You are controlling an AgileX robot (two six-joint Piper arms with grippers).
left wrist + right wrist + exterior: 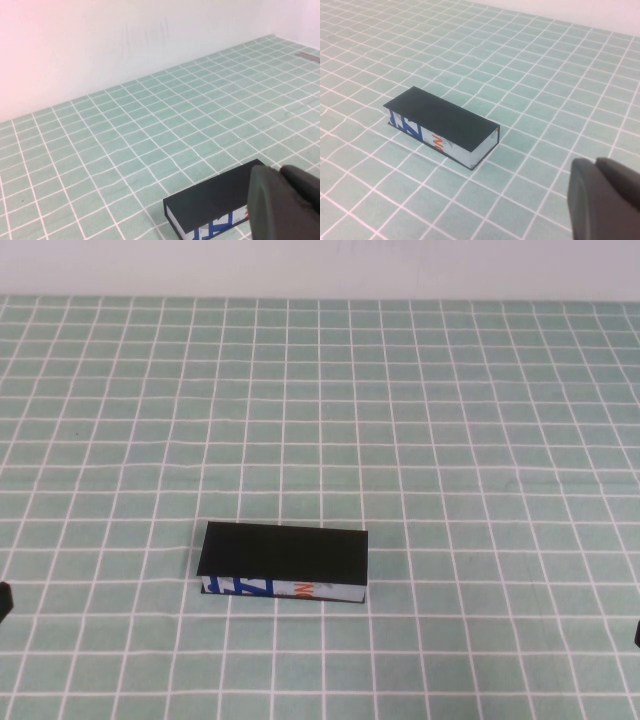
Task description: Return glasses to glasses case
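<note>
The glasses case (pixel 285 558) lies shut on the green checked cloth, near the front middle of the table, its blue, white and orange printed side facing me. It also shows in the left wrist view (pixel 210 202) and in the right wrist view (pixel 442 125). The glasses are not in view. My left gripper (pixel 3 600) sits at the left edge of the table, shut and empty, well left of the case; its fingers meet in the left wrist view (pixel 279 171). My right gripper (pixel 637 632) sits at the right edge, shut and empty (pixel 596 162), well right of the case.
The green cloth with white grid lines (pixel 450 440) covers the whole table. A white wall (pixel 320 265) runs along the far edge. A short grey strip (pixel 309 56) lies on the cloth far off in the left wrist view.
</note>
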